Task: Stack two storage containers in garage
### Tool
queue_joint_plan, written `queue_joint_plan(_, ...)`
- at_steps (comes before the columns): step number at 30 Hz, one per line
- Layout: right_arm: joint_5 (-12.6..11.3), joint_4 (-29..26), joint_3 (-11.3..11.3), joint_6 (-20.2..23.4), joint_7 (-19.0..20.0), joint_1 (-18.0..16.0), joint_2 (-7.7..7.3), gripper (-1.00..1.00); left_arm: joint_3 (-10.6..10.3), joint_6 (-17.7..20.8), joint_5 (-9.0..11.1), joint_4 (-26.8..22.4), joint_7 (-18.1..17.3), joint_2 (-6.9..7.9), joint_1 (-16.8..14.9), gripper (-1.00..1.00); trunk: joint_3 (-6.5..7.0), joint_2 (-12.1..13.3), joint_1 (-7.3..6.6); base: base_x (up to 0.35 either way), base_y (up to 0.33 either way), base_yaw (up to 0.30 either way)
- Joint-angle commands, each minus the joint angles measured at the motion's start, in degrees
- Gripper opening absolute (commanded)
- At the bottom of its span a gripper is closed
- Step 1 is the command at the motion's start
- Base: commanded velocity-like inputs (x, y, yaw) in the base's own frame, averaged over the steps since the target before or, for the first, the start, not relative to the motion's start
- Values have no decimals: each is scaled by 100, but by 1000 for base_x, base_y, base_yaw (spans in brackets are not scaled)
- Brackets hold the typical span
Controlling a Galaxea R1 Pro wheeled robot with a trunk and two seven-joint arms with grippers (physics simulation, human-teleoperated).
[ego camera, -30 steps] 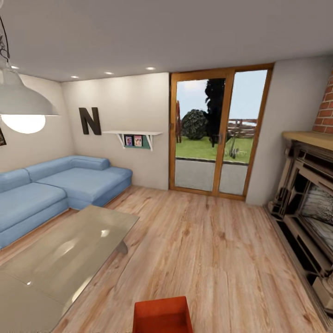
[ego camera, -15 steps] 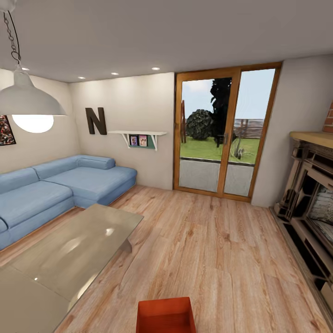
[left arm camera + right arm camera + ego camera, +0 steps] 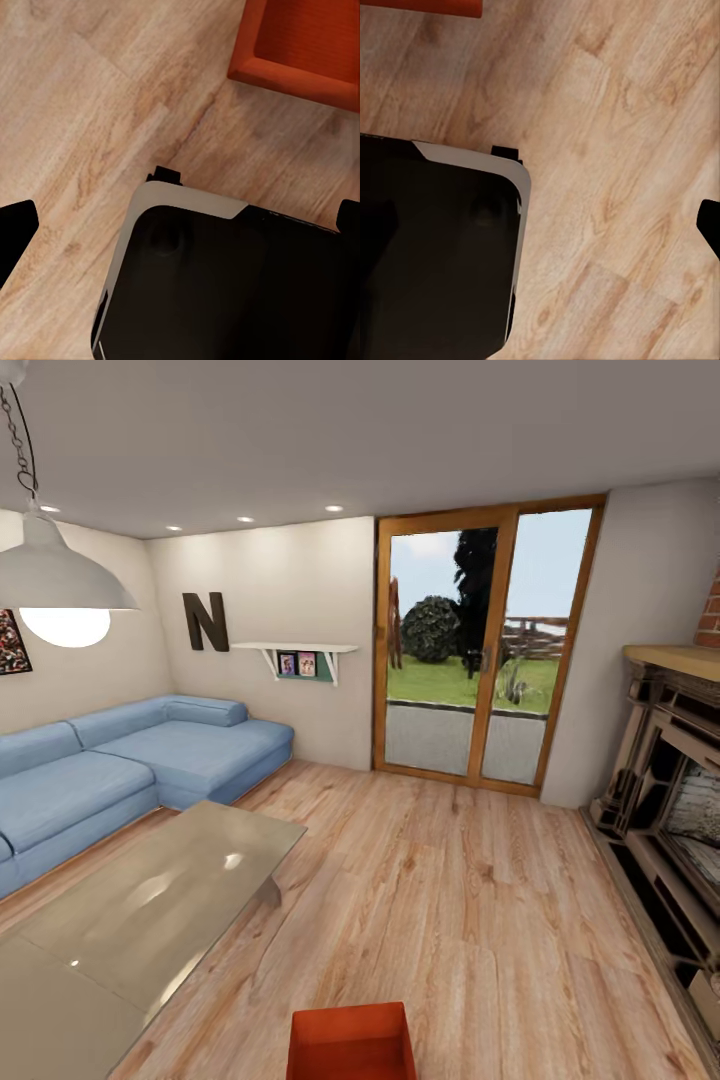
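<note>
- One storage container (image 3: pixel 351 1042) — an orange-red open bin — sits on the light wood-plank floor (image 3: pixel 470 920) at 6 o'clock in the head view, right in front of the robot and cut off by the lower edge. The left wrist view catches a corner of the same container (image 3: pixel 304 49) just beyond the robot's dark base (image 3: pixel 232 285).
- Against the picture of a second ago the whole head view has slid: the glass doors (image 3: pixel 480 650) and the "N" wall letter (image 3: pixel 205 622) sit a little further right, the fireplace (image 3: pixel 670 810) shows less brick, and a framed picture (image 3: pixel 12 642) has come in at 9 o'clock. That reads as the camera turning left, not as things moving.
- Between half a second ago and now the shift is tiny — a slight drift back — so the turn looks nearly settled. The container holds its place at 6 o'clock throughout.
- For the task, I judge this an early stage: the robot is lined up on the first container in the living room, nothing lifted yet, the garage not in sight.
- Left gripper: dark fingertips (image 3: pixel 16 225) stand far apart at opposite edges of its wrist view, spread wide over bare floor.
- Right gripper: one fingertip (image 3: pixel 711 223) shows at the edge; whether it is spread or closed I cannot tell.
- Outward: a glass coffee table (image 3: pixel 150 920) at 8 o'clock, a blue corner sofa (image 3: pixel 130 760) at 9, a pendant lamp (image 3: pixel 60 580) at 10.
</note>
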Motion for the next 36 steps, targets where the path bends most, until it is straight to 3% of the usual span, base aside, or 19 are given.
queue_joint_plan(1,27,17,36,-25,-25,-5,2,100,44,-13,8,7,-13,1,-2,100,-2,-4,2,0,-36,0)
queue_joint_plan(36,28,17,38,-15,49,-5,4,100,44,-13,8,7,-7,1,-2,100,-44,-4,2,0,-1,14)
